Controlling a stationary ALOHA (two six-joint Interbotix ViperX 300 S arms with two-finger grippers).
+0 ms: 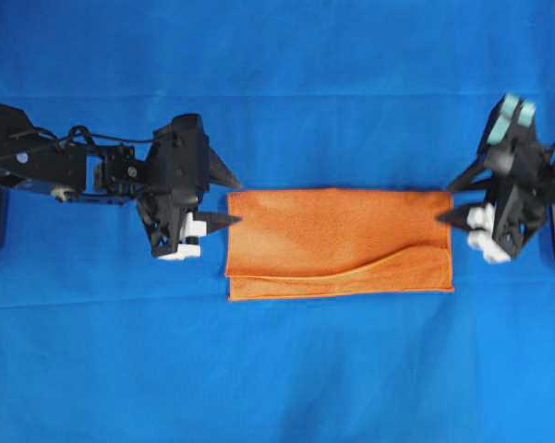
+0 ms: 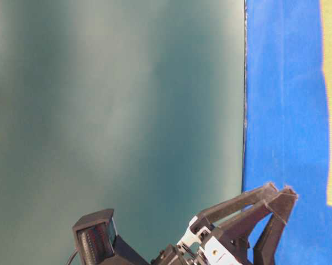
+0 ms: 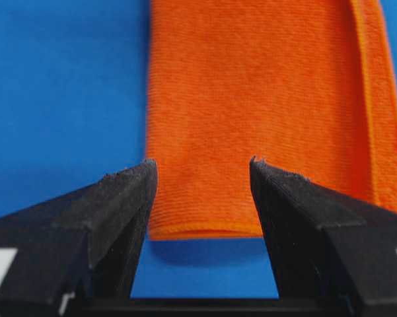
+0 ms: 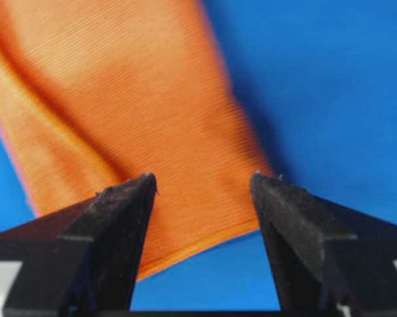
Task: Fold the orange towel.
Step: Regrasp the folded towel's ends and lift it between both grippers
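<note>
- Orange towel [image 1: 340,242] is laid folded on the blue worktop [image 1: 277,369].
- Left tool [image 1: 223,197] is parted, nothing gripped, beside its left edge.
- Right tool [image 1: 452,200] is spread wide, empty, at its right edge.

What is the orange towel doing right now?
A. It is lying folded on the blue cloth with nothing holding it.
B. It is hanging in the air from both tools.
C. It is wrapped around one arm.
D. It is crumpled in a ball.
A: the orange towel lies flat and folded, one layer over another, while the left tool and the right tool stand open at its ends.
</note>
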